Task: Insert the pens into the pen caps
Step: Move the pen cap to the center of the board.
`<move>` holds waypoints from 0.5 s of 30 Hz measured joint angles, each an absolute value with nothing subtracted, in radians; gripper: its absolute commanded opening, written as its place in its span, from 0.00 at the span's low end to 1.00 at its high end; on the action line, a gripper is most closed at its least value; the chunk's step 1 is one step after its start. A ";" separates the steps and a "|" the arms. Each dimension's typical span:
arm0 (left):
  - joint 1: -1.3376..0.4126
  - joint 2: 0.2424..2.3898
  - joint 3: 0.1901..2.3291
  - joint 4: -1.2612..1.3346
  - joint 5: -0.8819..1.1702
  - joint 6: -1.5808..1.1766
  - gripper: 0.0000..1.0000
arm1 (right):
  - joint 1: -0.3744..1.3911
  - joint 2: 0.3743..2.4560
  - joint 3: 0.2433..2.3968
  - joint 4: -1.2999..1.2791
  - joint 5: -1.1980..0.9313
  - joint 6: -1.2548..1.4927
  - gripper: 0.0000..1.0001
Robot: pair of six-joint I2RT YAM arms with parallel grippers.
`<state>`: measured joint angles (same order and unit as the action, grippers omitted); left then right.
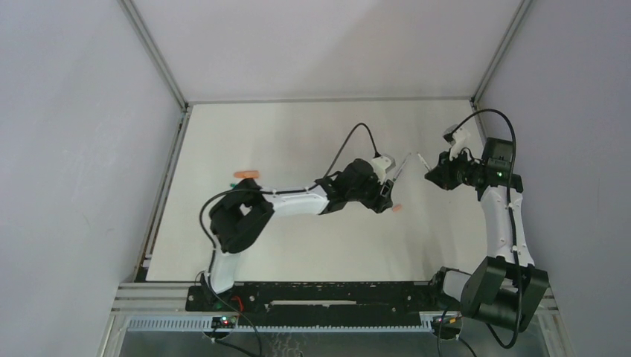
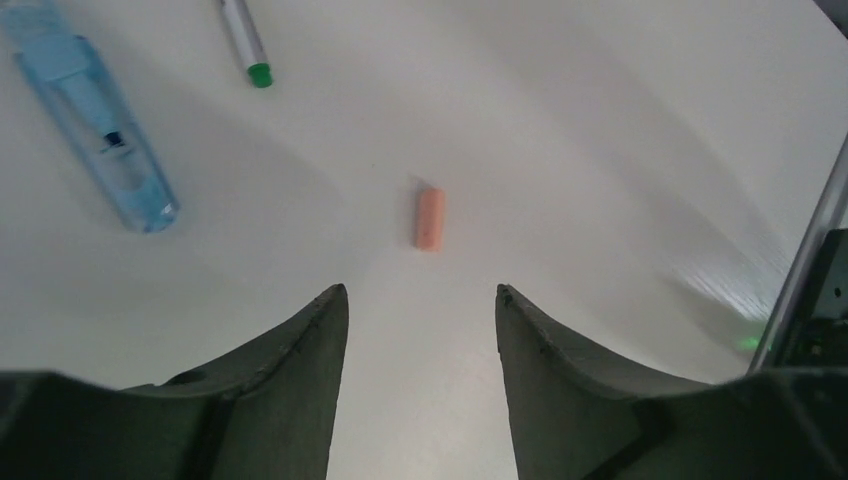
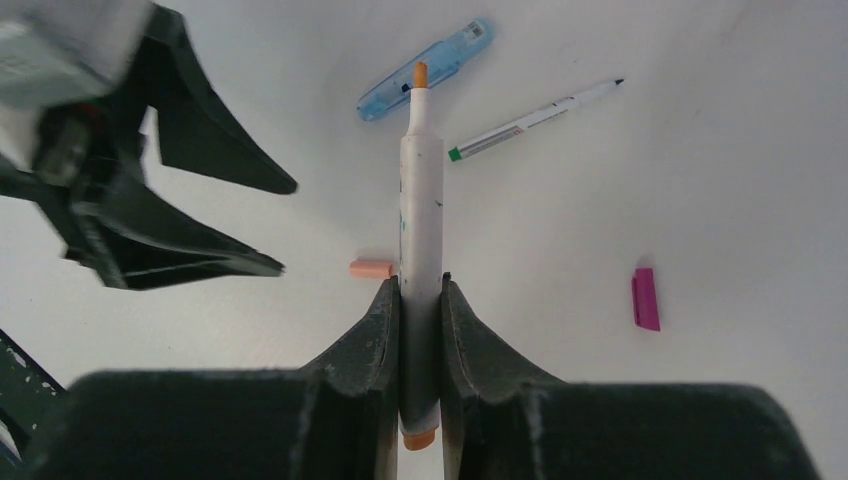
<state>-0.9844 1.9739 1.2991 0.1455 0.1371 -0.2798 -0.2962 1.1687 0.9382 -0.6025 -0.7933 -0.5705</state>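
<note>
Pen (image 3: 421,200), white with orange tip, centre of the right wrist view, clamped in the right gripper (image 3: 420,283); salmon cap (image 2: 430,218) loose on the table (image 2: 620,140) mid-frame ahead of the left gripper (image 2: 420,292), jaws apart; risk: an off-centre close rolls the cap away.

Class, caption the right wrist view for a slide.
Right fingers grip a white orange-tipped marker pen; a salmon-orange plastic cap lies nearby.
</note>
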 measured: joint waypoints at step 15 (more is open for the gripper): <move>-0.995 2.265 1.625 0.020 0.212 -0.341 0.40 | -0.338 1.169 0.942 -0.612 -0.841 -0.566 0.00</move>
<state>-0.9947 2.2654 1.6253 0.0196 0.2119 -0.3412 -0.3378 1.1687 0.9417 -0.6125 -0.8413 -0.5655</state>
